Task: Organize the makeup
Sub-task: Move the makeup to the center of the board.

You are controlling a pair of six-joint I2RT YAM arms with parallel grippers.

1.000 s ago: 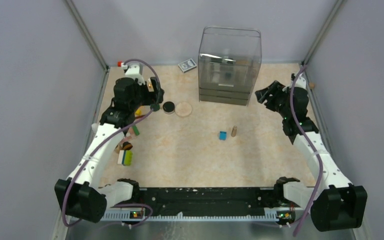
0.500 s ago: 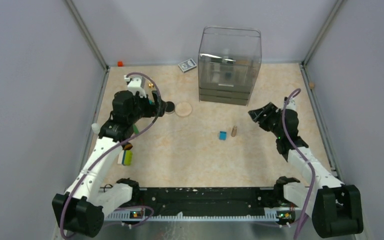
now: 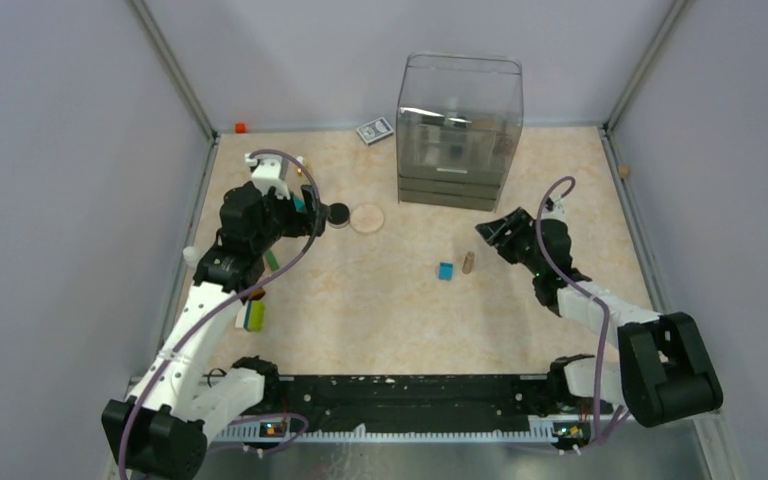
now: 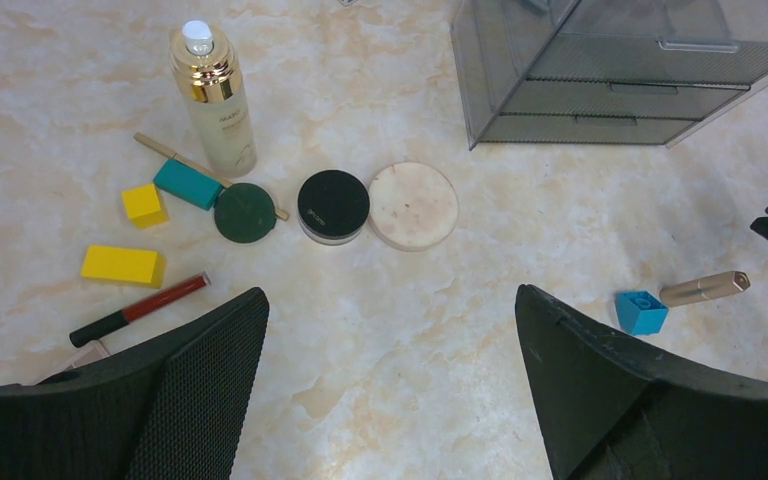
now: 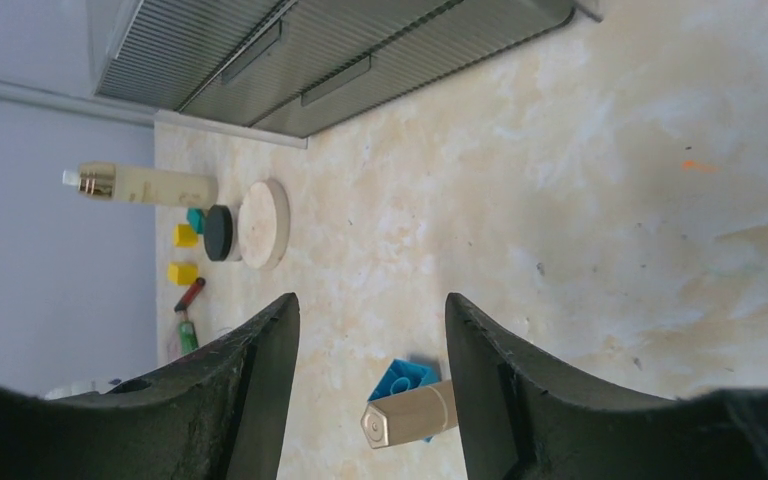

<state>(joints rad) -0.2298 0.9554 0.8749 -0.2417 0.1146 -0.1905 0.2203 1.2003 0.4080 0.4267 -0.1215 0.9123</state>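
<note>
A tan tube (image 3: pixel 468 262) lies mid-table beside a small blue cube (image 3: pixel 445 271). My right gripper (image 3: pixel 487 232) is open just right of it. In the right wrist view the tube (image 5: pixel 410 415) lies between the spread jaws of the right gripper (image 5: pixel 372 305), close to the right finger and not gripped. My left gripper (image 4: pixel 390 380) is open and empty, above bare table. Ahead of it are a gold-capped clear bottle (image 4: pixel 215 105), a black round compact (image 4: pixel 333 205), a beige round disc (image 4: pixel 412 205) and a red lip pencil (image 4: pixel 140 308).
A clear drawer organizer (image 3: pixel 458 130) stands at the back, a grey card box (image 3: pixel 373 131) to its left. Yellow blocks (image 4: pixel 122 265), a teal block (image 4: pixel 187 184) and a dark green disc (image 4: pixel 244 212) lie at the left. Walls enclose the table.
My right arm swung from beside the organizer down and left to the tan tube. My left arm drew back a little from the back-left corner toward the compact.
</note>
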